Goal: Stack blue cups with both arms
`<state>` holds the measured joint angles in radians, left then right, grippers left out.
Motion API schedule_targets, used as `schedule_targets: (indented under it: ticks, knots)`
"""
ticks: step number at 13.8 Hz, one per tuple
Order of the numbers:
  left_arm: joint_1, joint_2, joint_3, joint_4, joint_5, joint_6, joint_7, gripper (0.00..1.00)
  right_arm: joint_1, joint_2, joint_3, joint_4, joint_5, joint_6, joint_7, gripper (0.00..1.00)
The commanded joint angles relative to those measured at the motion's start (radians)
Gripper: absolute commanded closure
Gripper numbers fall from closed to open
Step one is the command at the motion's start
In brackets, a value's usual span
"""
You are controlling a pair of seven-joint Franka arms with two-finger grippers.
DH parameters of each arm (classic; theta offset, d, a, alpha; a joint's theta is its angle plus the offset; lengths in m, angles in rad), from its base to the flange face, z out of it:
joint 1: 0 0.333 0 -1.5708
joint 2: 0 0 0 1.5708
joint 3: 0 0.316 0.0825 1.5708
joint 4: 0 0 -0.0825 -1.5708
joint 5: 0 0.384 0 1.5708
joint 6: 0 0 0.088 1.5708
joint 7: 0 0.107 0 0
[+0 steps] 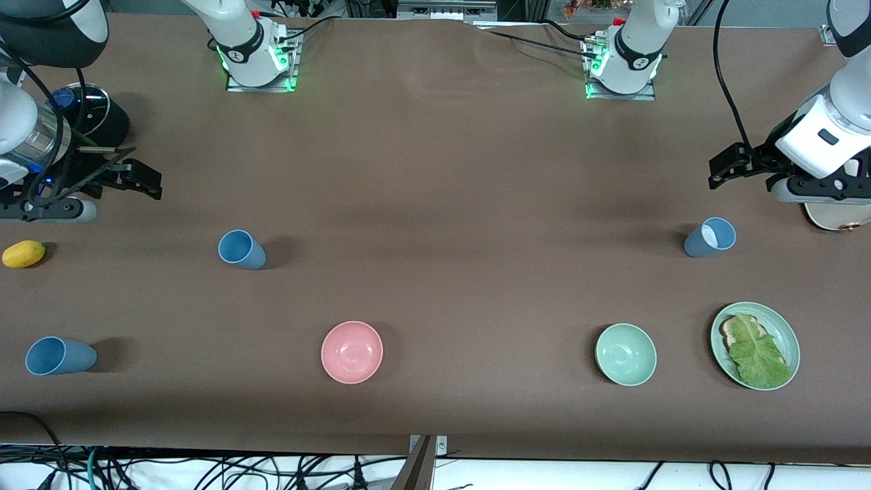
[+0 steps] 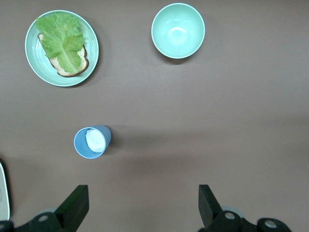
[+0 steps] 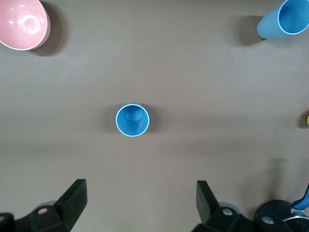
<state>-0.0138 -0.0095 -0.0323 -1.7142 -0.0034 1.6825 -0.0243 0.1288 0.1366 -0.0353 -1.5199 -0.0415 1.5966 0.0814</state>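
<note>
Three blue cups are standing upright and well apart: one [image 1: 242, 250] is sitting just ahead of the right gripper [image 1: 133, 175], below its spread fingers; a second [image 1: 60, 356] is standing nearer the front camera; the pale-lined cup [image 1: 710, 238] is standing ahead of the left gripper [image 1: 731, 163], off toward one finger, jaws likewise apart; both grippers are hovering empty. The left wrist view is showing white inside this cup [image 2: 91, 142]; the right wrist view is showing its cup [image 3: 132, 120] centred between the fingers, which the front view is not confirming.

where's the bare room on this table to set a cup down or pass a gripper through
Widest bare stretch: between the two arm bases and the pink bowl and green bowl. Also free: between those bowls, and between the middle blue cup and the pale-inside blue cup. Crowded: both table ends, near the lemon, dark pot, and lettuce plate.
</note>
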Motion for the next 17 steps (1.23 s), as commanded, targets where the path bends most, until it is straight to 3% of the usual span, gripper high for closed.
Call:
schedule_targets:
  ticks: [1, 17]
  knots:
    - [-0.006, 0.000, 0.002, 0.022, 0.017, -0.021, 0.009, 0.00, 0.002, 0.011, 0.003, 0.018, 0.009, -0.008, 0.000, 0.00]
    - [-0.003, 0.000, 0.005, 0.018, 0.017, -0.044, 0.007, 0.00, 0.000, 0.011, 0.002, 0.023, 0.015, -0.006, 0.011, 0.00]
